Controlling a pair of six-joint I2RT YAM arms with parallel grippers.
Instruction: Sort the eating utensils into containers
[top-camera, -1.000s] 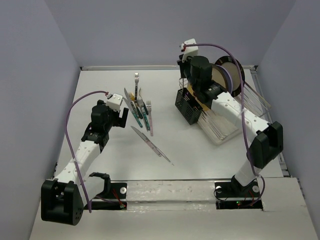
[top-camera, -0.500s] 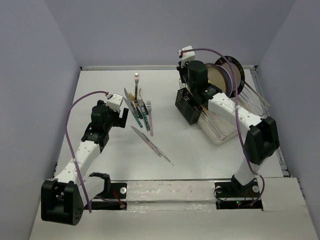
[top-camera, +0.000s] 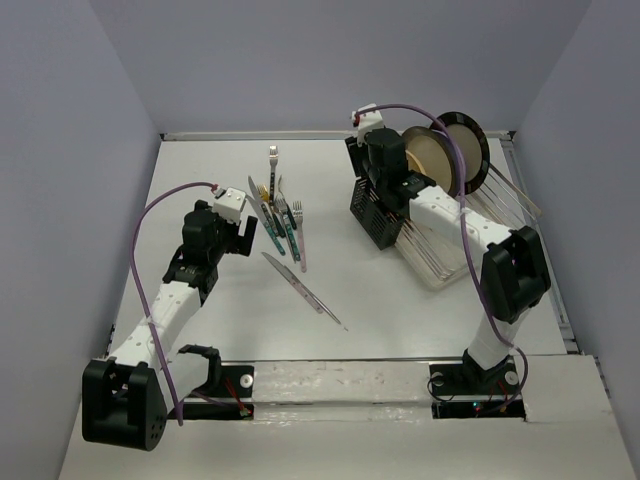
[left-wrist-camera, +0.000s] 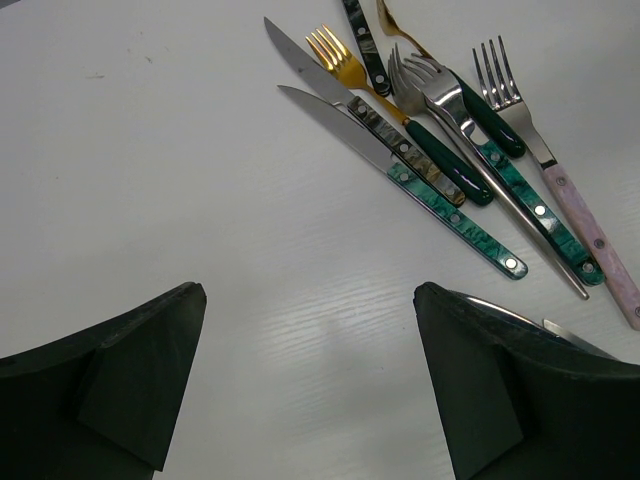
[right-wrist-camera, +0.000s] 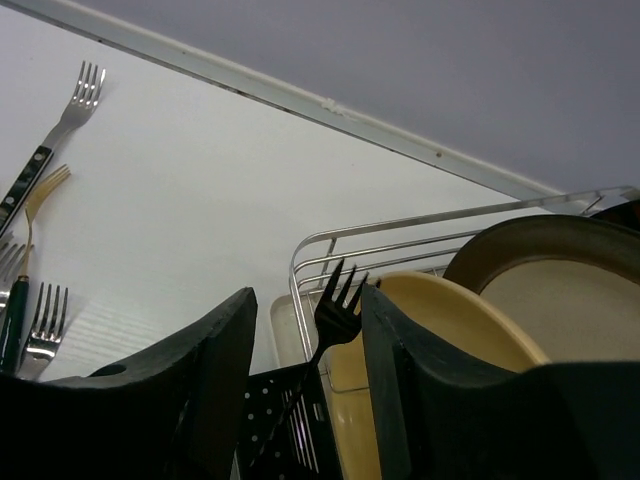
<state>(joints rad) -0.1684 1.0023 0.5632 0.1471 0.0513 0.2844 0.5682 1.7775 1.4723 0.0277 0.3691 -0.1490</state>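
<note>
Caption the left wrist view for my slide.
Open left gripper hovers over the white table, short of the fanned forks and knives.

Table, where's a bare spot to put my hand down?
Bare patches: the near strip of table in front of the stray silver knife; the middle, between the utensil pile and the black caddy. Crowded: the pile itself, and the far right, filled by the dish rack.

No writing, label, brand mark or number can be read in any view: none on the eating utensils (left-wrist-camera: 450, 170) lying on the bench (top-camera: 400, 310), none on the black perforated caddy (top-camera: 372, 218), none on the plates (right-wrist-camera: 560, 300) standing in the wire rack (top-camera: 445, 262)
</note>
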